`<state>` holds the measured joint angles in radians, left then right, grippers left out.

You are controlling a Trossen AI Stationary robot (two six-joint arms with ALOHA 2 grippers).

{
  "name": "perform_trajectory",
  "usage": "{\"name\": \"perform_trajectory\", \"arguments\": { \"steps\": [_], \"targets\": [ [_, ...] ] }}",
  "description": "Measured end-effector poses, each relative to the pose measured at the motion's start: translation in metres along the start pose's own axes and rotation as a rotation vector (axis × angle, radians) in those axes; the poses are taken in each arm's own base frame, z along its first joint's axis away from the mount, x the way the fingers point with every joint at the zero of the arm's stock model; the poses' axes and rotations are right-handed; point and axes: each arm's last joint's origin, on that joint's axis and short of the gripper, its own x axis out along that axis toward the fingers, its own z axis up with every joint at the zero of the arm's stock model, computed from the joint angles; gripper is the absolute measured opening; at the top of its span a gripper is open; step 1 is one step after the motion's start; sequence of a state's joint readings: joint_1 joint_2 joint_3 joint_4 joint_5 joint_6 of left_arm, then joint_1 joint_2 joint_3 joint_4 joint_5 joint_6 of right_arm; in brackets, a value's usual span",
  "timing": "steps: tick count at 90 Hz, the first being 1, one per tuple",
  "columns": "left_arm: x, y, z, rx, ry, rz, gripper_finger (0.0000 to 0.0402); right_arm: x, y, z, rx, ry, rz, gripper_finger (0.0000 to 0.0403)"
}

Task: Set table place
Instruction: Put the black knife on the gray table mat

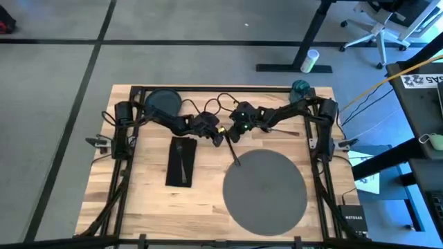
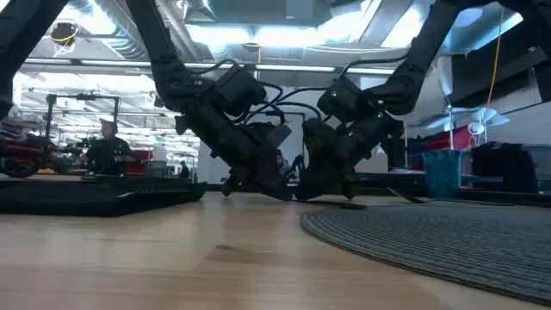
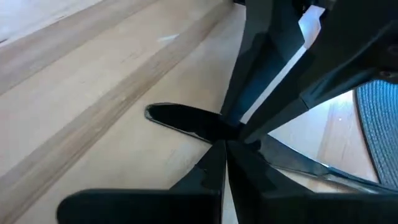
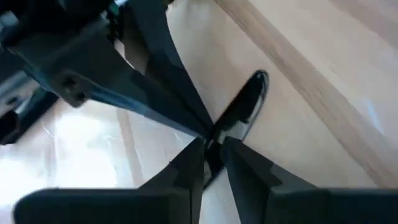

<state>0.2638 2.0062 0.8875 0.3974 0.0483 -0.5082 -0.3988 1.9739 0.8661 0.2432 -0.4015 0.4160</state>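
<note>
Your left gripper (image 1: 220,137) and right gripper (image 1: 231,136) meet tip to tip at mid-table, only the right one clenched on one slim metal utensil (image 1: 233,153) that slants down to the large round grey placemat (image 1: 265,188). The placemat lies bare on the pale wood table (image 1: 149,204). The dark round plate (image 1: 163,102) holds nothing; whether the teal cup (image 1: 300,87) does, you cannot tell. The black rectangular napkin (image 1: 181,160) carries cutlery.

One placemat (image 1: 265,187), one plate (image 1: 163,102), one napkin (image 1: 181,161), one cup (image 1: 300,88)

White "NETGEAR" lettering on a black box (image 1: 354,221) at the table's (image 1: 145,200) corner
</note>
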Motion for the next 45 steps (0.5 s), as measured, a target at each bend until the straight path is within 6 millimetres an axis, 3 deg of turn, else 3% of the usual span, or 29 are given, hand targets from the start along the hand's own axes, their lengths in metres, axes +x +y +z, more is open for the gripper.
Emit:
{"name": "perform_trajectory", "arguments": {
  "steps": [16,45],
  "targets": [
    [0.003,0.000,-0.004,-0.001,0.010,0.009,0.0000,0.000,0.000,0.001,0.000,-0.002,0.000,0.0056],
    [-0.007,-0.004,0.006,-0.055,-0.018,-0.011,0.0000,0.000,0.002,0.004,0.003,-0.002,0.003,0.0056]
  ]
}}
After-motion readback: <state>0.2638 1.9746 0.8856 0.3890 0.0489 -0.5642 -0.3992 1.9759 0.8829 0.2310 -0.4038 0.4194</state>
